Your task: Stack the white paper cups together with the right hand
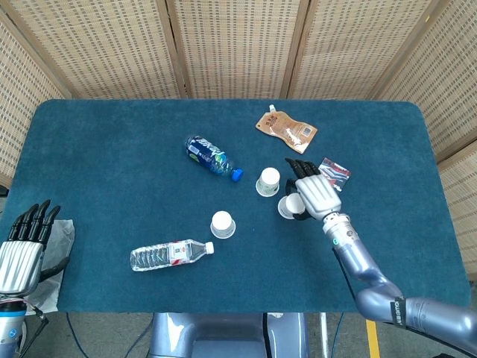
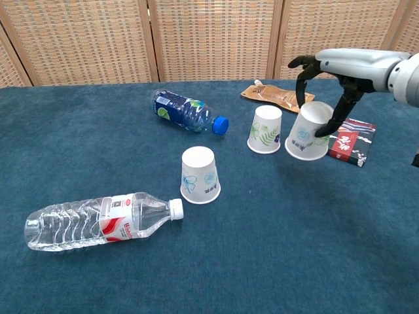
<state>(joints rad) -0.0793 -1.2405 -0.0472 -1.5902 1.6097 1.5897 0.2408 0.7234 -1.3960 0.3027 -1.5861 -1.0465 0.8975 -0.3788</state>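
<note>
My right hand (image 1: 311,192) (image 2: 330,78) grips a white paper cup (image 2: 308,131) (image 1: 290,206), mouth down and tilted, lifted just right of a second upside-down cup with a leaf print (image 2: 266,129) (image 1: 268,181). A third upside-down cup (image 2: 200,174) (image 1: 222,224) stands nearer the table's middle front. My left hand (image 1: 22,250) hangs open over the table's front left corner, holding nothing; the chest view does not show it.
A blue-capped dark bottle (image 2: 188,111) lies behind the cups and a clear water bottle (image 2: 98,220) lies front left. A tan pouch (image 2: 278,97) and a red-black packet (image 2: 352,141) lie near my right hand. A cloth (image 1: 58,246) lies beside my left hand.
</note>
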